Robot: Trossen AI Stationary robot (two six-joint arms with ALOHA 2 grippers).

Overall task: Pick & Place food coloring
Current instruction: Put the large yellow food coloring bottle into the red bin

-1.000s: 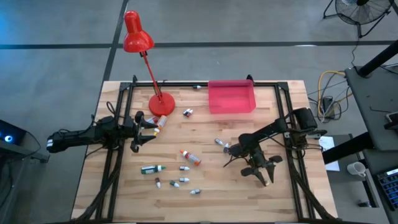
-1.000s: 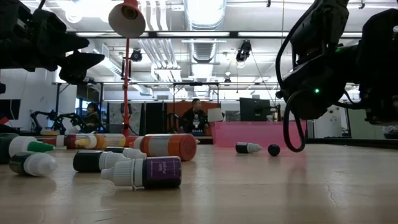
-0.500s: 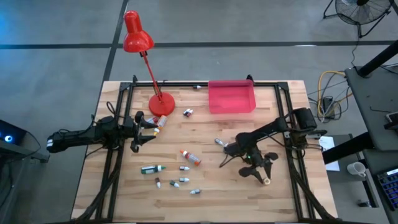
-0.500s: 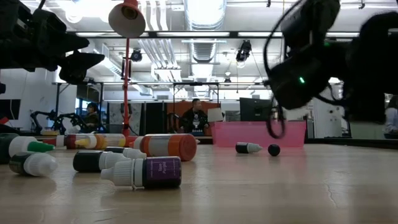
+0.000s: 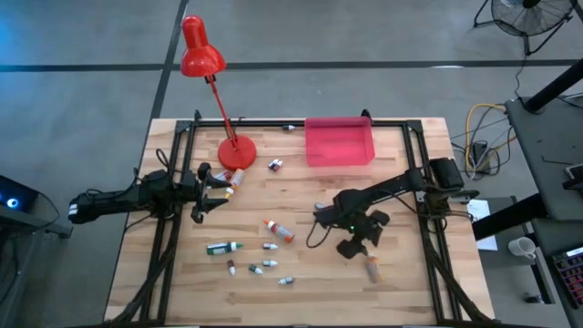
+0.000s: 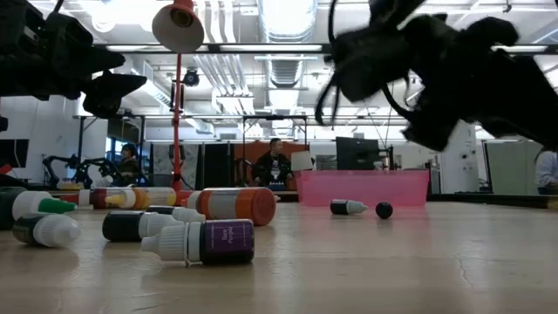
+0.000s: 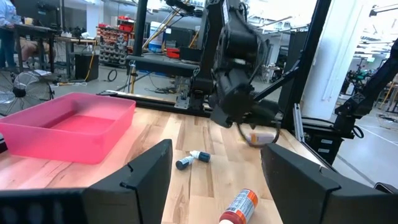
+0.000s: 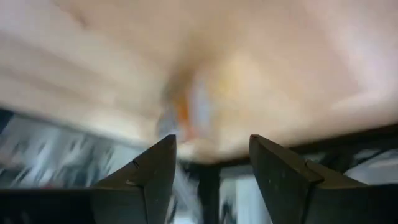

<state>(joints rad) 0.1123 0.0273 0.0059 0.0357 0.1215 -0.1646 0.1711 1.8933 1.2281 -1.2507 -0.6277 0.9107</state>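
Several food coloring bottles lie on their sides on the wooden table: a green one [image 5: 219, 247], an orange-and-white one [image 5: 280, 230], small whitish ones [image 5: 269, 264] and a purple-labelled one [image 6: 218, 242]. An orange-tan bottle [image 5: 372, 267] lies near the front right; it shows blurred [image 8: 186, 112] beyond my right gripper's fingers. My right gripper [image 5: 357, 250] hangs above the table, slanting down toward the near edge, open with nothing between its fingers [image 8: 211, 168]. My left gripper [image 5: 214, 182] waits level at the table's left, open and empty [image 7: 214, 180].
The pink tray [image 5: 339, 141] stands at the far middle, the red desk lamp's base [image 5: 237, 152] to its left. A small bottle [image 5: 321, 209] lies by my right arm, another [image 5: 275, 165] near the lamp. Black frame rails run along the table's sides. People sit beyond the table [image 6: 275, 166].
My right gripper has sunk a little and swung toward the table's left, its wrist turning as it went. The orange-tan bottle beside it now lies a little farther left than before.
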